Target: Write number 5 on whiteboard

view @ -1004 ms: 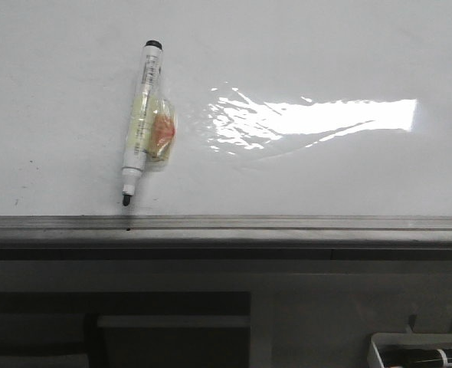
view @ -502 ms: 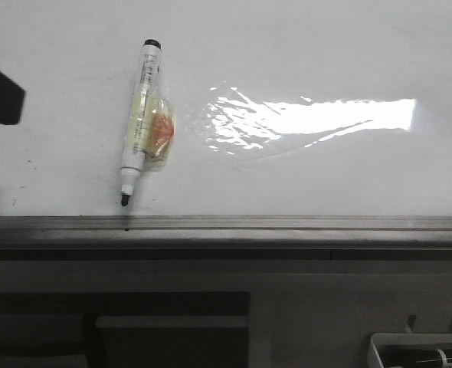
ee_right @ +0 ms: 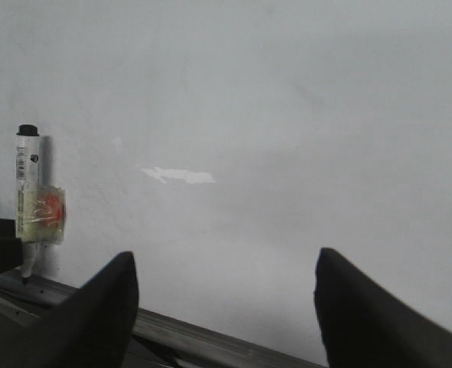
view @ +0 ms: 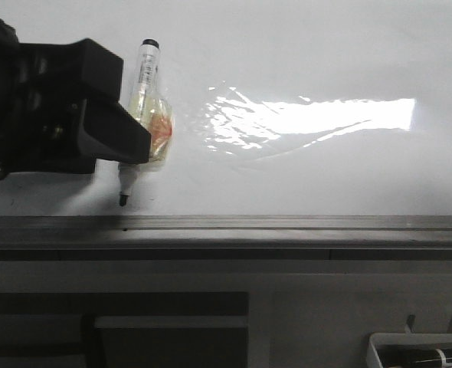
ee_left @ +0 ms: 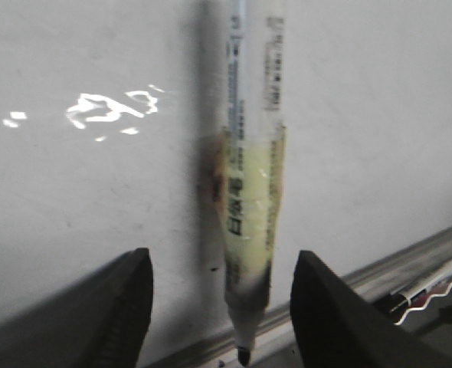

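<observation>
the left gripper (ee_left: 220, 307) is hanging wide open, empty, straddling the marker pen (ee_left: 249, 230) lying on the whiteboard (view: 325, 176) near its frame; closing squarely on the taped barrel looks best.

Left gripper (ee_left: 220, 307), jaws spread, straddles the marker (ee_left: 250, 222) without contact; right gripper (ee_right: 222, 307), jaws spread, holds nothing.

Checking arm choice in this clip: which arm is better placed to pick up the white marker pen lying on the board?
Left. Its gripper is open, jaws either side of the white marker pen on the glossy whiteboard. The right gripper, also open, faces bare board with the pen off to one side.
</observation>
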